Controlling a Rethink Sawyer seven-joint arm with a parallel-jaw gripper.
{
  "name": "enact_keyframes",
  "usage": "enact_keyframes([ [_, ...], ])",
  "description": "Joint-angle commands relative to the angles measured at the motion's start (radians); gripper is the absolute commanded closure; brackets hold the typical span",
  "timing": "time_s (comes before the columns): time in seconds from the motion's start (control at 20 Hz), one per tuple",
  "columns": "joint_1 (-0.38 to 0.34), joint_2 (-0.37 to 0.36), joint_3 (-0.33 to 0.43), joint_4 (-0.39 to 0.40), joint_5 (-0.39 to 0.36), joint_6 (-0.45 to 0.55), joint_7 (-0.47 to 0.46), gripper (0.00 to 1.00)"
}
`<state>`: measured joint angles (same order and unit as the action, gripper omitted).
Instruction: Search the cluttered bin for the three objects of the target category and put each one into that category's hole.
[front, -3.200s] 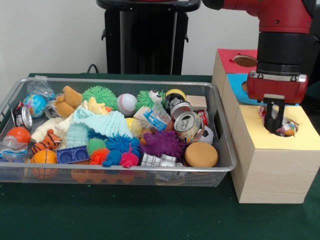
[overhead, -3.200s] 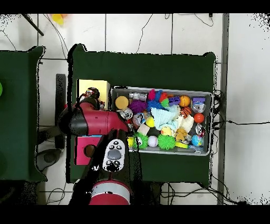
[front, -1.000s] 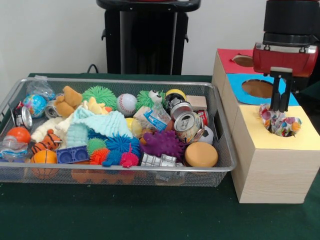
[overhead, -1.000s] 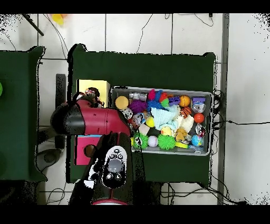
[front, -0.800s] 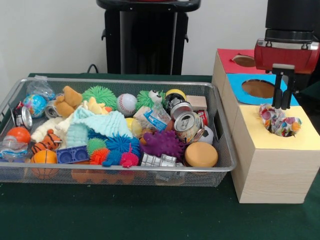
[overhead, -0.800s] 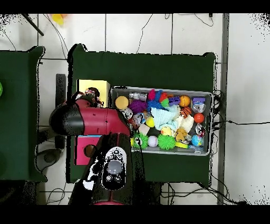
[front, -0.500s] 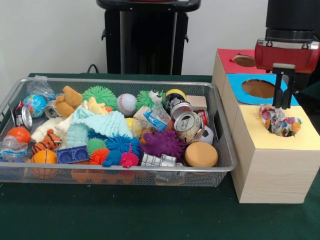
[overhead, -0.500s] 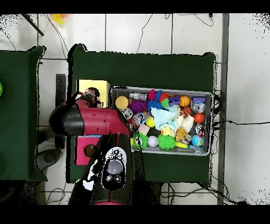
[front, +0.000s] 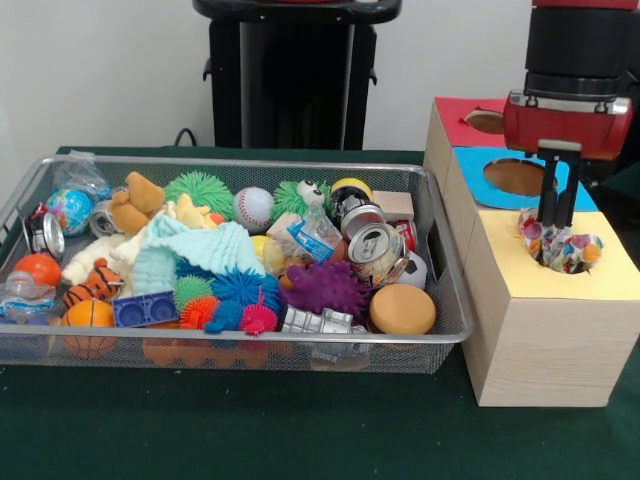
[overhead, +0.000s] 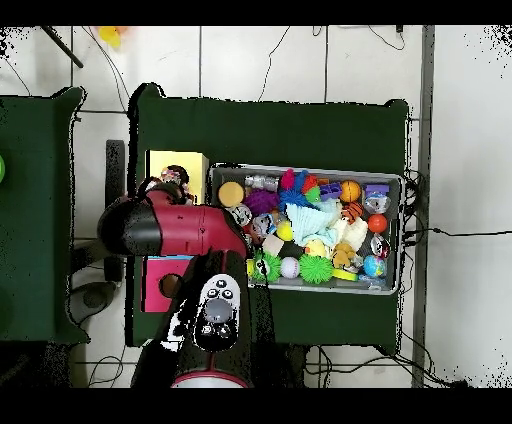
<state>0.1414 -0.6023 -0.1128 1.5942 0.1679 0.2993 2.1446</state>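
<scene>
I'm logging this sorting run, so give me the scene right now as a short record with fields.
gripper: above the yellow hole, holding nothing
bag: colourful crinkly bag sitting in the yellow hole, partly sticking out
box: wooden, with red, blue and yellow tops, each with a hole
bin: wire mesh, crowded with toys, balls and cans

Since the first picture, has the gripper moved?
Yes. The gripper has risen: it was down in the yellow hole, and its tips now sit just above the colourful bag left there.
</scene>
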Motion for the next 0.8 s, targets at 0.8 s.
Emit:
enact_keyframes([
  [0.8,0.062,0.067,0.036,0.099,0.018,-0.061,0.180,1.00],
])
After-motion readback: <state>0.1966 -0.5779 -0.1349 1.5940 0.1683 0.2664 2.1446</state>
